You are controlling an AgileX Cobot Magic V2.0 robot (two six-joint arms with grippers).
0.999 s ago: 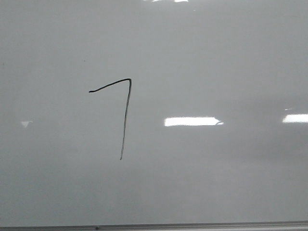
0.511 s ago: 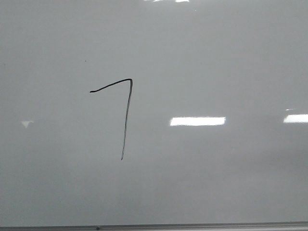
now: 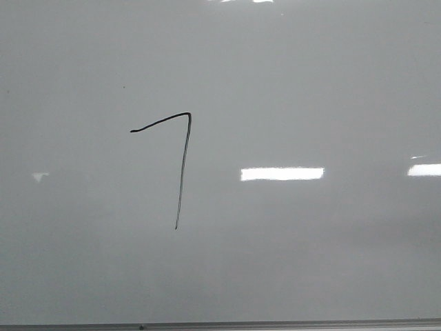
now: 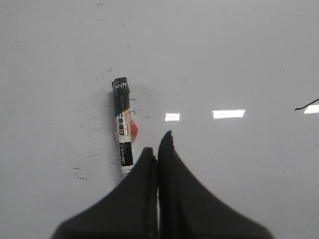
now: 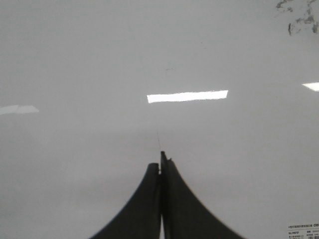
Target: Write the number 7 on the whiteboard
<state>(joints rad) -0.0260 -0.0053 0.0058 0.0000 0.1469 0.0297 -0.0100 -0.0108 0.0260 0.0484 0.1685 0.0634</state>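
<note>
The number 7 [image 3: 180,165] sits at about nine o'clock of the whiteboard [image 3: 310,262], shifted a touch rightward since the earlier frame; left end effector [image 4: 158,144] pressed closed beside a marker [image 4: 122,124]; right end effector [image 5: 161,162] closed, empty.

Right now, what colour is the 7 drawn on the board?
Black: the 7 is a thin black line on the grey-white whiteboard, clearest in the front view.
</note>
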